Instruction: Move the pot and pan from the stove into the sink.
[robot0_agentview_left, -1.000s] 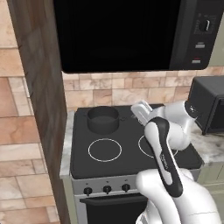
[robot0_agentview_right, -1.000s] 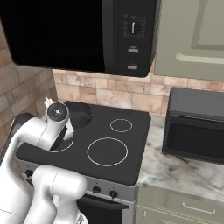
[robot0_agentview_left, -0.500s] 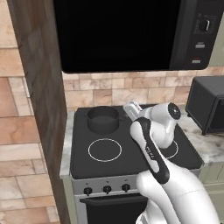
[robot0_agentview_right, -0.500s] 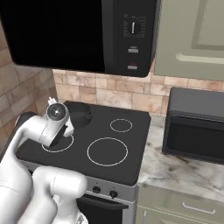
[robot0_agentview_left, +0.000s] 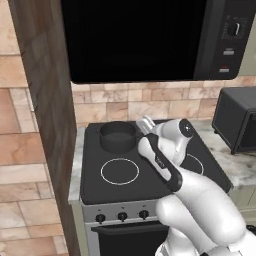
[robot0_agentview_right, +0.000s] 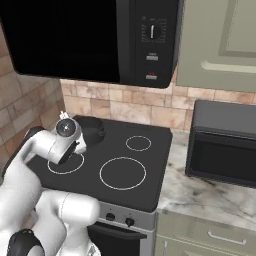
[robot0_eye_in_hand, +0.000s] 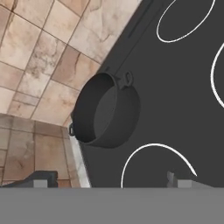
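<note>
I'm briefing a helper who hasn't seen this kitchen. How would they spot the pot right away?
Find the black glass stove below the big microwave. The pot sits on its back-left burner, nearest the brick wall. It's a short, wide, dark grey cylinder with small loop handles, the only vessel among bare white rings.

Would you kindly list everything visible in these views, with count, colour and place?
pot: one, dark grey, back left burner of the stove
stove: one, black top with white rings, silver front with black knobs
microwave: one, black, above the stove
countertop oven: one, black, on the counter right of the stove
counter: marbled grey, right of the stove
cabinet: pale green, upper right
gripper: one, open, beside the pot
</note>
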